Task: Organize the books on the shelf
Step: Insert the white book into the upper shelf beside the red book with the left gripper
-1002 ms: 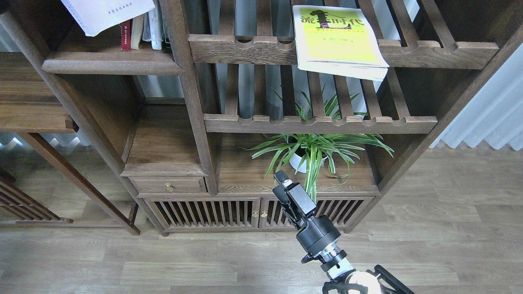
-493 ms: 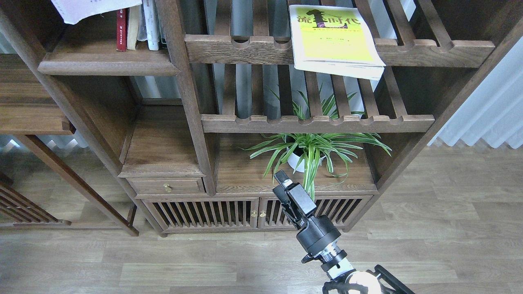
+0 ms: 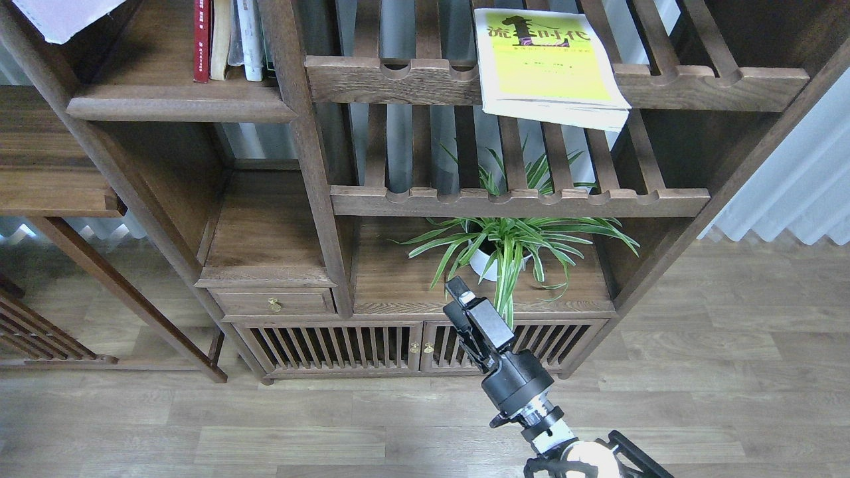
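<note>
A yellow-green book [image 3: 548, 66] with black Chinese characters lies flat on the upper slatted rack [image 3: 697, 86], its near corner overhanging the rail. A dark red book [image 3: 201, 40] stands upright on the solid brown shelf [image 3: 179, 103] at the upper left, with cream and white books [image 3: 236, 36] beside it. Only a corner of a pale lavender-white book [image 3: 60, 16] shows at the top left edge, above the shelf; what holds it is out of view. My right gripper [image 3: 458, 292] hangs low in front of the cabinet, holding nothing, its fingers too dark to tell apart. My left gripper is out of view.
A potted spider plant [image 3: 508, 242] stands on the cabinet top just behind my right gripper. A second slatted rack [image 3: 518, 202] runs above it. A small drawer [image 3: 273, 302] and slatted cabinet doors [image 3: 332, 345] sit below. A side table [image 3: 53, 186] is at the left.
The pale book has moved up and to the left, now mostly out of the frame, uncovering the upright books. The right arm and yellow-green book have not moved.
</note>
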